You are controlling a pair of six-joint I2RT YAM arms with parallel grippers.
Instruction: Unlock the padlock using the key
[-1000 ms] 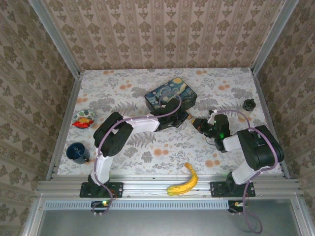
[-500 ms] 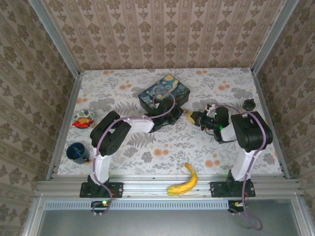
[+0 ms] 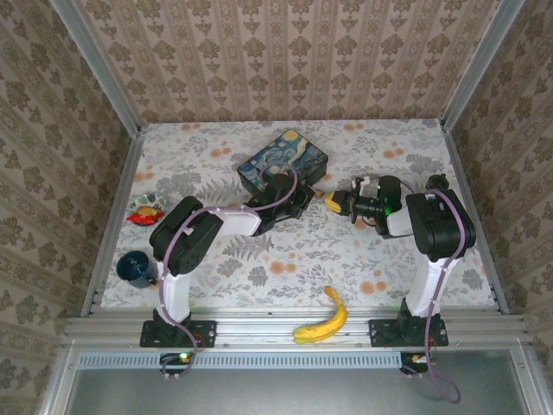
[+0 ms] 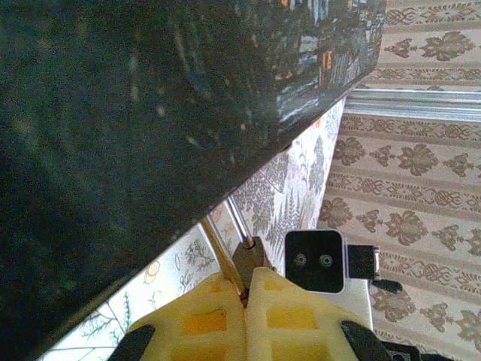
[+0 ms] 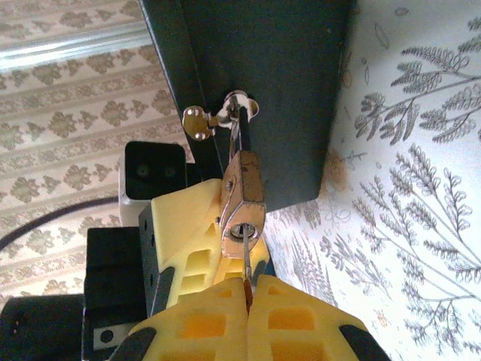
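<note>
The small brass padlock (image 5: 242,197) hangs by its thin silvery shackle (image 5: 236,124) from the hasp of the starry-night tin (image 3: 283,160). My left gripper (image 4: 246,289) is shut beside the padlock (image 4: 255,259) body, its yellow fingers (image 5: 188,226) close to the lock's side. My right gripper (image 5: 246,289) is shut on the key (image 5: 246,263), whose blade sits in the keyhole on the lock's bottom face. In the top view the left gripper (image 3: 309,197) and right gripper (image 3: 339,204) meet nose to nose at the tin's near right corner.
A small brass plate is part of the hasp. A banana (image 3: 321,320) lies at the front edge, a blue cup (image 3: 136,268) and a red snack bag (image 3: 147,210) at the left, a small black object (image 3: 437,183) at the right wall.
The tin has slid left and away from the arms, and both grippers have moved with it. The right arm has straightened out toward the lock.
</note>
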